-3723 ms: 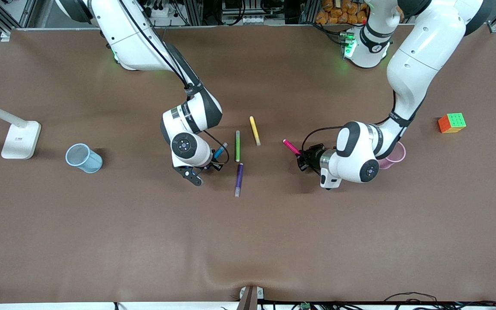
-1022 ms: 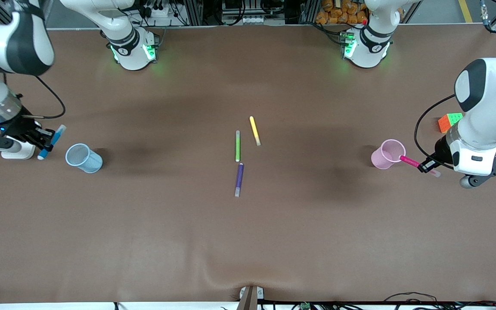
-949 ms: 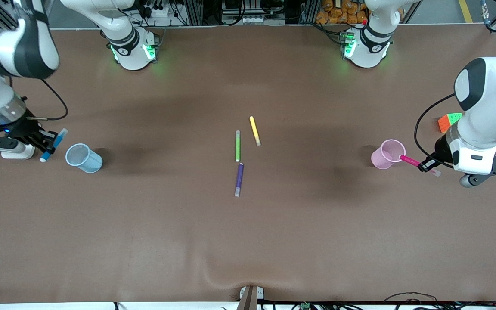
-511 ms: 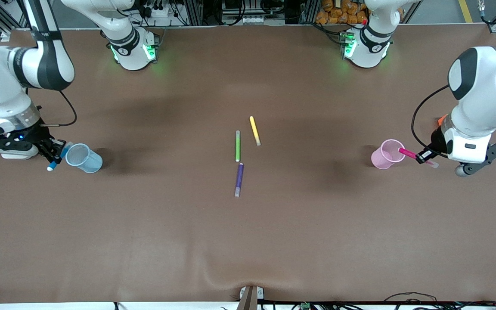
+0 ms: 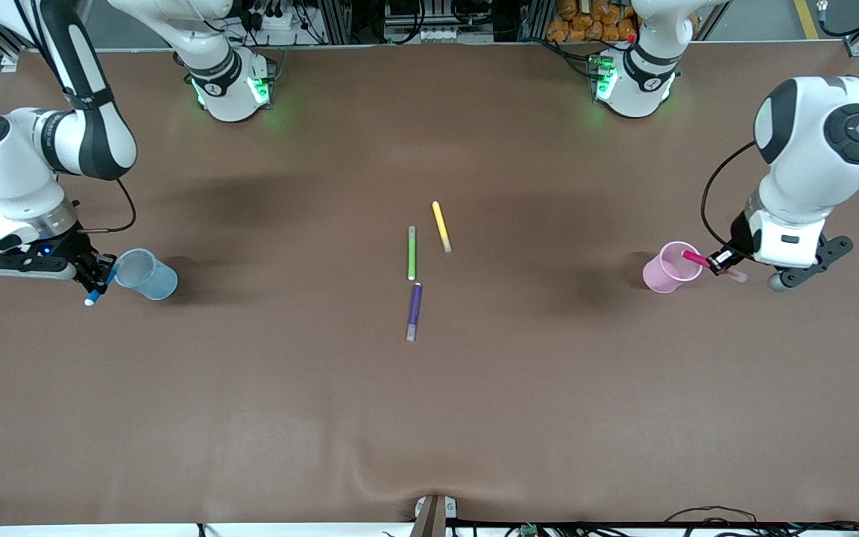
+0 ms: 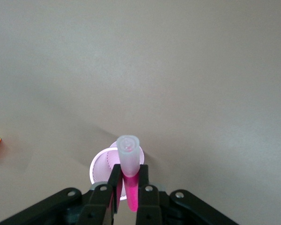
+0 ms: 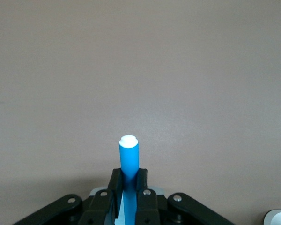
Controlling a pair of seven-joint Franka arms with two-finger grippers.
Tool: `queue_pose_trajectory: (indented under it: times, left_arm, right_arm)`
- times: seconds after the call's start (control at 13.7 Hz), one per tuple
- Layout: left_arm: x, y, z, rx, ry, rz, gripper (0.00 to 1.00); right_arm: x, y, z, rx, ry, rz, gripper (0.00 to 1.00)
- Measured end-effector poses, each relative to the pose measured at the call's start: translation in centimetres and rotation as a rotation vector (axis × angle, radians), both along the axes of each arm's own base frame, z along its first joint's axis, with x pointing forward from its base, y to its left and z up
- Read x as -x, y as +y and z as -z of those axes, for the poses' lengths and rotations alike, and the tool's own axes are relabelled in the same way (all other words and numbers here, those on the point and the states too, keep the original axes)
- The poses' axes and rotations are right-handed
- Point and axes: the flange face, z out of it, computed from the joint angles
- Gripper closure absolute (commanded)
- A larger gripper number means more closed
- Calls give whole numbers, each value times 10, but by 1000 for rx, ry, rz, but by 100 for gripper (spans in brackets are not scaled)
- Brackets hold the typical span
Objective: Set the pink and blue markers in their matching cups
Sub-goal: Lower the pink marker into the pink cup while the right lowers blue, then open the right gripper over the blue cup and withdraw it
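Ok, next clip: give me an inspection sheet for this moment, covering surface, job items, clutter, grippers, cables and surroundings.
Surface: brown table cover, wrinkled at the edge nearest the front camera.
Job items: pink marker tilted at the rim of the pink cup; blue marker tilted beside the blue cup.
Clutter: green marker, yellow marker and purple marker lying mid-table.
Grippers: left gripper shut on pink marker; right gripper shut on blue marker.
Cables: black cable looping from the left arm's wrist; another at the right arm's wrist.
Surroundings: metal frame and cabling past the arm bases.
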Motion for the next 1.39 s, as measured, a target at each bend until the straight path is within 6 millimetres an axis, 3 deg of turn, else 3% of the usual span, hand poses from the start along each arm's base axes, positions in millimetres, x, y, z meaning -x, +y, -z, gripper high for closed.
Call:
queue_pose_trajectory:
  times: [0.29,0.73,0.8,0.88,0.95,1.39]
  left_arm:
    - [11,1,11,-2,-18,6,100]
    - [17,8,25,-1,-45,8,100]
    - [17,8,27,-3,-47,10,100]
    - [17,8,28,-2,-51,12,100]
    - [18,8,29,-1,-55,13,100]
    - [24,12,42,8,-79,14,100]
  right_arm:
    - [11,7,21,-1,-34,-13,100]
    - [18,9,32,-6,-13,-14,100]
    - [20,9,35,-8,-5,-14,87]
    - [21,10,37,-9,-1,-14,55]
    - [22,10,38,-10,1,-14,1]
    - [20,11,36,-9,-6,-16,0]
